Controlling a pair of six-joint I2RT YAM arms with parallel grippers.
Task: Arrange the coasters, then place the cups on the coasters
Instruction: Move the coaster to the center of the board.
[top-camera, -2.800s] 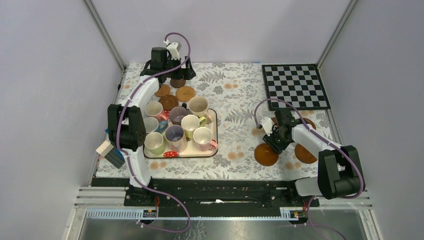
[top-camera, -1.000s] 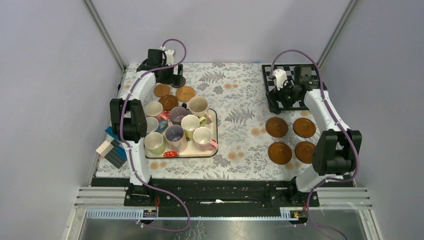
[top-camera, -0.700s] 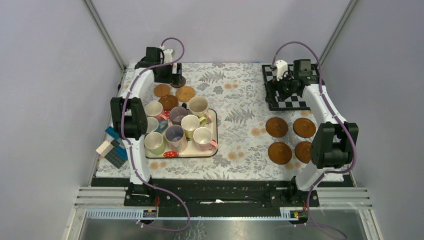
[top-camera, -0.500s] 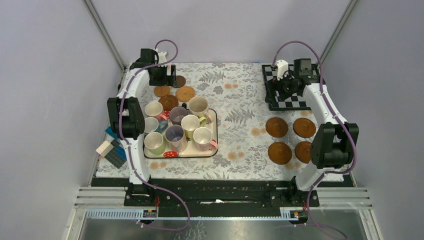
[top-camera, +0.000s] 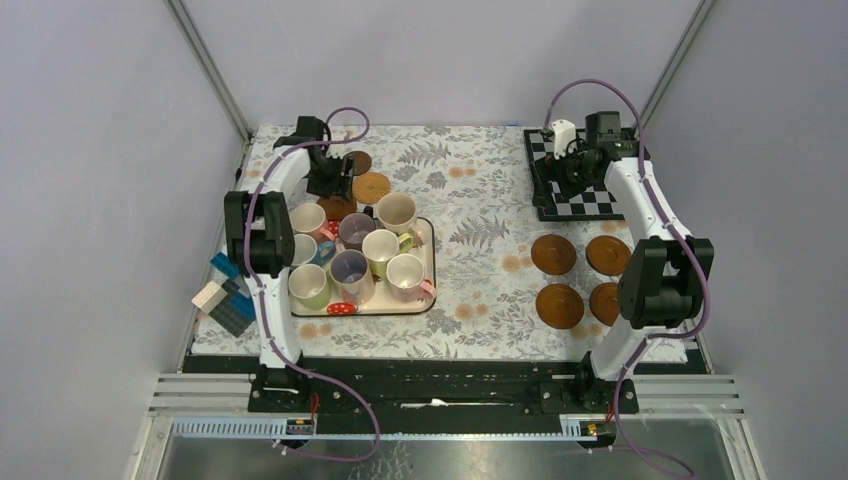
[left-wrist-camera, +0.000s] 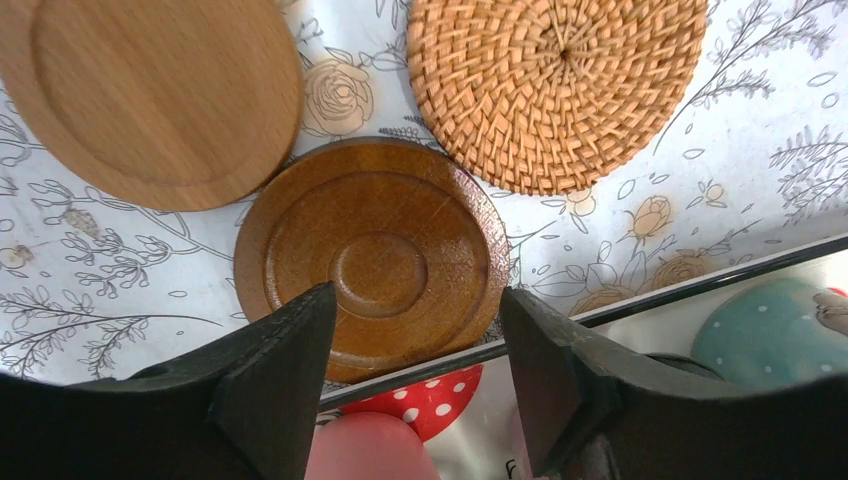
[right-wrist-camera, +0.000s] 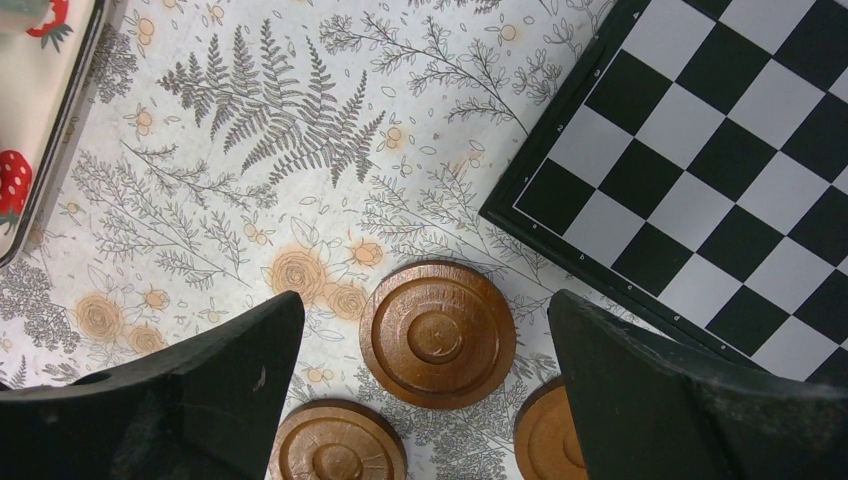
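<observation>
Though ungripped, coaster (left-wrist-camera: 372, 262) beneath left gripper (left-wrist-camera: 415, 298).

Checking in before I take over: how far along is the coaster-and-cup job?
Done: four coasters squared up on the right. In hand: left gripper open over a dark coaster beside the tray; right gripper empty. Left: the other coasters, all eight cups.

Light: bright, even and soft, from overhead
Shadows: faint, with only a thin soft rim beside the dark wooden coaster (left-wrist-camera: 372, 262)
Glare: mild sheen on that coaster's ridges
Blur: pale wooden coaster (left-wrist-camera: 140, 95) slightly smeared; fingers (left-wrist-camera: 270, 400) at the bottom of both wrist views dark and soft-edged
Sharpest: woven coaster (left-wrist-camera: 555, 85), checkerboard mat (right-wrist-camera: 720, 150)
Distortion: frame posts (top-camera: 205, 65) splay outward in the top view
</observation>
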